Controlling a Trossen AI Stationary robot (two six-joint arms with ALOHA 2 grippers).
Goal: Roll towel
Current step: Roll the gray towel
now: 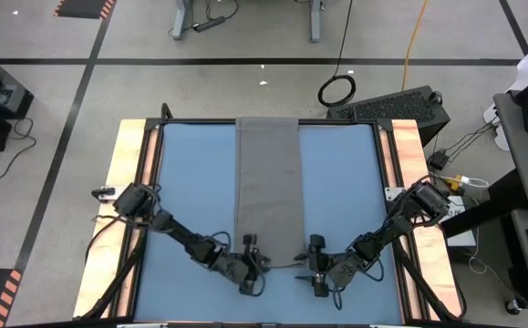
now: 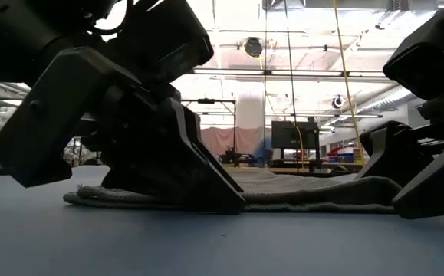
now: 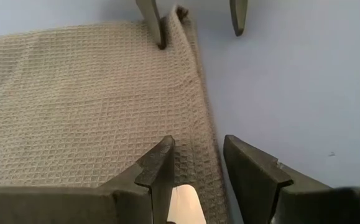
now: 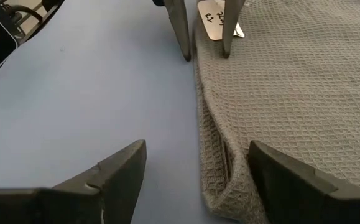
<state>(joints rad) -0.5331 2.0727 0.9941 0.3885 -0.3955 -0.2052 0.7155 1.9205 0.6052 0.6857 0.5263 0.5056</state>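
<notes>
At near edge of blue tabletop [image 1: 191,182]: grey waffle-weave towel [image 1: 266,182], soft, limp; left gripper [image 1: 250,264] and right gripper [image 1: 315,264] both open, straddling near corners, nothing held; pinch corners

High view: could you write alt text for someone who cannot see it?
Seen from straight above, a long grey towel lies flat as a strip down the middle of a blue table. Two dark robot arms reach in from either side, the left end effector and right end effector open at the towel's two near corners.
</notes>
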